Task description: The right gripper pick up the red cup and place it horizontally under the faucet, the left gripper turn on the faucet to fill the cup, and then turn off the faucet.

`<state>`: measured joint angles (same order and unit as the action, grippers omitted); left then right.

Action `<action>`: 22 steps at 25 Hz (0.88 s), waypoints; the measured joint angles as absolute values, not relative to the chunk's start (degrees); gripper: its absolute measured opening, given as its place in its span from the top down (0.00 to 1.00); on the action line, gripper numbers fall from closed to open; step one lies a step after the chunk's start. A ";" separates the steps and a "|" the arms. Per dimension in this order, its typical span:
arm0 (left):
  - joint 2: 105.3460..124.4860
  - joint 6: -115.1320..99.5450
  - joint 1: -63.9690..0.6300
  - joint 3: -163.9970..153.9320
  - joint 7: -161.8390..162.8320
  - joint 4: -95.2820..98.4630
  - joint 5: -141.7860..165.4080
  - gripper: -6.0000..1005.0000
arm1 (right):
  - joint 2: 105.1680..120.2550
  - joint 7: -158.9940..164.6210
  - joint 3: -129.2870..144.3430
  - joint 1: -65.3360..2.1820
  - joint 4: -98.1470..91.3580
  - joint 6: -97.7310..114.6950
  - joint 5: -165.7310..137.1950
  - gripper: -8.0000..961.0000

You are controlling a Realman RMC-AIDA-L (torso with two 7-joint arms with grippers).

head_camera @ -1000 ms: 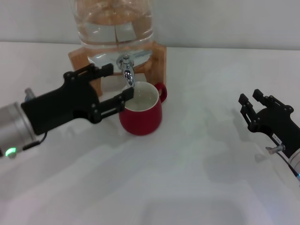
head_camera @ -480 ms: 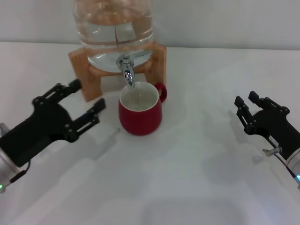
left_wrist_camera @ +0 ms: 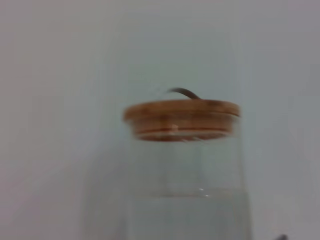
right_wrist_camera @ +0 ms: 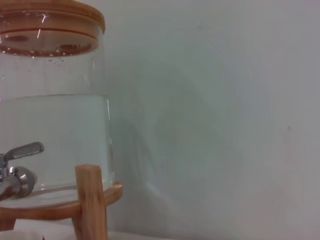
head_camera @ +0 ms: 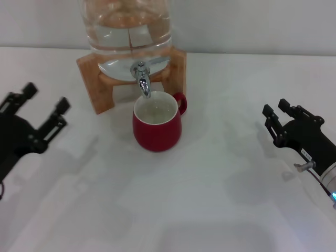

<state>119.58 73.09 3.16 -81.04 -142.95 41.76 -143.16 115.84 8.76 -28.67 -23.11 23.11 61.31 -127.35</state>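
— Firstly, the large items. What stands on the white table [head_camera: 210, 210]?

— A clear glass water jar [head_camera: 128, 26] on a wooden stand [head_camera: 97, 79], at the far middle. The head view cuts the jar off at the top; its wooden lid [right_wrist_camera: 50, 15] shows only in the wrist views, blurred in the left one. Water level is legible in the right wrist view, roughly halfway up the glass.

— The arms?

— The left gripper [head_camera: 39, 113] sits at the table's left edge, well apart from the jar, prongs spread with nothing between them. Its forearm runs out of view. The right gripper [head_camera: 278, 118] is at the right edge, also well apart from the cup, prongs parted and empty; most of its arm is cut off.

— The red cup?

— The red cup [head_camera: 157, 126] stands upright on the table directly below the spout, handle turned to the far right. Contents are hard to judge: the cream interior looks pale and faintly glossy, so I cannot tell the fill level.

— The faucet?

— The faucet [head_camera: 142, 79] is chrome, projecting from the jar's base, its spout tip just above the cup rim. Lever position is indistinct from above; the right wrist view shows the faucet only in part, at the picture's edge.
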 joint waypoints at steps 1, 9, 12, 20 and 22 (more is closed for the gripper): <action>119.59 73.36 3.16 -81.04 -143.69 41.02 -144.47 0.25 | 115.84 8.74 -28.75 -23.28 23.11 61.34 -127.26 0.60; 119.48 74.27 2.44 -80.85 -148.35 35.67 -153.28 0.25 | 115.91 8.68 -30.01 -24.91 22.11 61.34 -126.65 0.60; 119.54 74.32 2.43 -80.86 -149.11 34.95 -155.69 0.25 | 115.96 8.65 -31.44 -25.06 21.30 61.32 -126.64 0.60; 119.52 73.93 0.16 -80.86 -149.46 31.80 -158.09 0.25 | 115.77 9.07 -32.99 -24.97 20.13 61.35 -126.62 0.60; 119.44 73.89 -1.04 -80.83 -149.47 30.49 -158.34 0.25 | 115.76 9.08 -33.30 -24.99 20.06 61.35 -126.59 0.60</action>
